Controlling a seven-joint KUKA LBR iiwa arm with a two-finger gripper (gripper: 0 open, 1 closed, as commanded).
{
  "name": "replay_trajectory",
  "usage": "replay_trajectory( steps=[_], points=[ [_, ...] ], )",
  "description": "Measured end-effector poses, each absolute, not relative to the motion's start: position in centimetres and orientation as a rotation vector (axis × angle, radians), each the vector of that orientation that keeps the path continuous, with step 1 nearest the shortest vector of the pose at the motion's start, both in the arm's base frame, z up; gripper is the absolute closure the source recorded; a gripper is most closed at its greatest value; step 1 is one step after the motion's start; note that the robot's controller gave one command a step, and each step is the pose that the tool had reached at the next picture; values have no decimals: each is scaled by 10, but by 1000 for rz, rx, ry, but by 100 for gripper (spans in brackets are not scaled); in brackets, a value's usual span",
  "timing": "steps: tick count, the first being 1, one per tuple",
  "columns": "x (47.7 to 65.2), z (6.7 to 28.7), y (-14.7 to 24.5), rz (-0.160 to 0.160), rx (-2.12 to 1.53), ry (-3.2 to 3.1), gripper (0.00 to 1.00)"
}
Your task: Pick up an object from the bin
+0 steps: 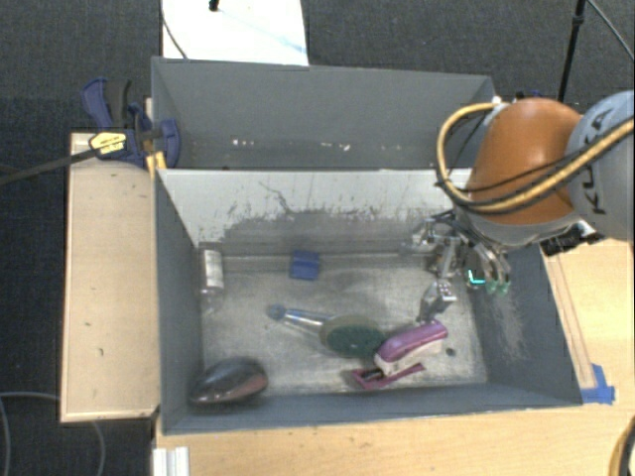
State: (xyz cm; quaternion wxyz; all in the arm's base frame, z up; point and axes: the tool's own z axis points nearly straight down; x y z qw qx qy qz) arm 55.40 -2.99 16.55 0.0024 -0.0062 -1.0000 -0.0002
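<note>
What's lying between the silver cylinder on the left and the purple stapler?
A brush with a bluish handle and dark green head lies between the silver cylinder and the purple stapler, as the camera view shows.

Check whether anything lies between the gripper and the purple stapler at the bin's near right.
Nothing visible does. The gripper hangs close by the right end of the purple stapler, with no thing between them. The green-headed brush lies at the stapler's left, away from the gripper's side.
</note>
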Motion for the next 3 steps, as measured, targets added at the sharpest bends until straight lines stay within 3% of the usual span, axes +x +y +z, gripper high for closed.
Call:
replay_trajectory(
  steps=[1,2,3],
  points=[
    [481,72,-62,2,220,-3150,0],
    [481,74,-61,3,229,-3147,100],
    [509,317,-53,3,252,-3142,100]
  ],
)
